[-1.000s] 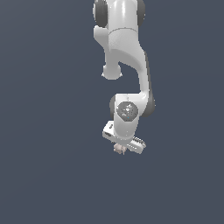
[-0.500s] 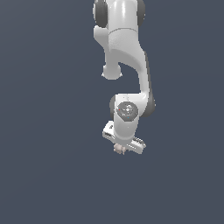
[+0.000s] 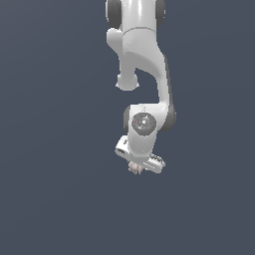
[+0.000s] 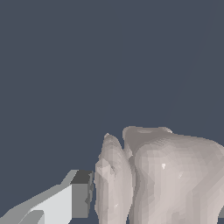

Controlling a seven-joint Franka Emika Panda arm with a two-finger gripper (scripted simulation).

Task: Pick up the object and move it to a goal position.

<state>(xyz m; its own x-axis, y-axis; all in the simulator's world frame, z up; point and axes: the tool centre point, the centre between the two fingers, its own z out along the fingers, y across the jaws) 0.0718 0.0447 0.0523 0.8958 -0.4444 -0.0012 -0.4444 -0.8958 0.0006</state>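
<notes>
1. Pinkish-beige and knobbly, the object [image 3: 134, 168] sits almost where it did a second ago, tucked under the white end effector [image 3: 137, 168]; both have shifted only slightly, so I judge the carry has barely crept.
2. From the exterior view, whether it is clamped I cannot tell.
3. Only the wrist view shows one finger [image 4: 65, 199] right beside the lump [image 4: 166, 175].

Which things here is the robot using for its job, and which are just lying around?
For the job:
- the lumpy pinkish chunk, sitting right at the gripper
- the white gripper, one finger up against the chunk

Just lying around:
- nothing else shows, only a plain dark grey background
</notes>
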